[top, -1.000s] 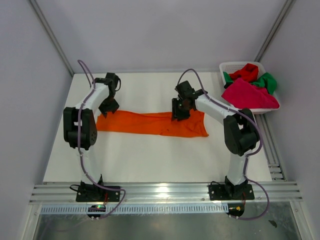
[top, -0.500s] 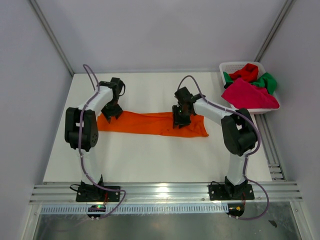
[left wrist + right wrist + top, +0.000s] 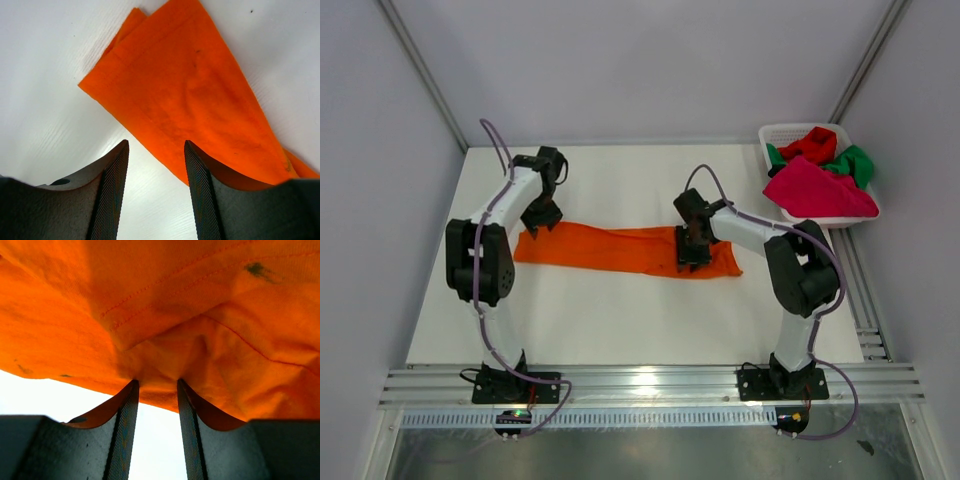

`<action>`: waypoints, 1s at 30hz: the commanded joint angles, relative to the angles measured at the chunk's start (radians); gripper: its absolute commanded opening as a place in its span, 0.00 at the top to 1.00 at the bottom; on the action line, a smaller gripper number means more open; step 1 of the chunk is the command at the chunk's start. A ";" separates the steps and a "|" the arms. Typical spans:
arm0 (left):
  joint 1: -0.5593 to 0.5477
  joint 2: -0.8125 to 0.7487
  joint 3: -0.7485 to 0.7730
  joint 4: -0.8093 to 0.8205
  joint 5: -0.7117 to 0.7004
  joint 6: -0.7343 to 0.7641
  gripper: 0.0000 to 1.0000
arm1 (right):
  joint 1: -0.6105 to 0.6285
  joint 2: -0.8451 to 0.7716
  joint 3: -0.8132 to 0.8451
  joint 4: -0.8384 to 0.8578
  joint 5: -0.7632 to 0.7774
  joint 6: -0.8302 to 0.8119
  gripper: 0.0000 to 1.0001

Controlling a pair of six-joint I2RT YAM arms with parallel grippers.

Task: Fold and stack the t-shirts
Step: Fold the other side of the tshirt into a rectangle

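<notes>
Orange shirt [image 3: 620, 247]: my right fingers [image 3: 687, 262], half-parted, grip unclear, have shifted nearer. Left fingers [image 3: 539, 225] open, empty. Next fold pending, I judge.

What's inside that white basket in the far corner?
The white basket holds a magenta-pink shirt spilling over its near rim, a red shirt bunched at the back, and green cloth showing at both sides. Anything lying beneath them is covered.

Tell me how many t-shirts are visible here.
4: the orange t-shirt lies on the table; the magenta t-shirt, red t-shirt and green t-shirt fill the basket. Others may be hidden beneath.
</notes>
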 commanded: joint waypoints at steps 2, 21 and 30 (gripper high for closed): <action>0.003 -0.050 0.048 -0.035 -0.031 0.024 0.49 | -0.001 -0.060 -0.081 -0.074 0.123 0.025 0.59; 0.003 -0.095 0.067 -0.059 -0.054 0.041 0.49 | -0.073 0.064 0.191 -0.138 0.240 -0.042 0.59; 0.003 -0.149 0.065 -0.079 -0.073 0.048 0.49 | -0.103 0.211 0.484 -0.216 0.260 -0.082 0.59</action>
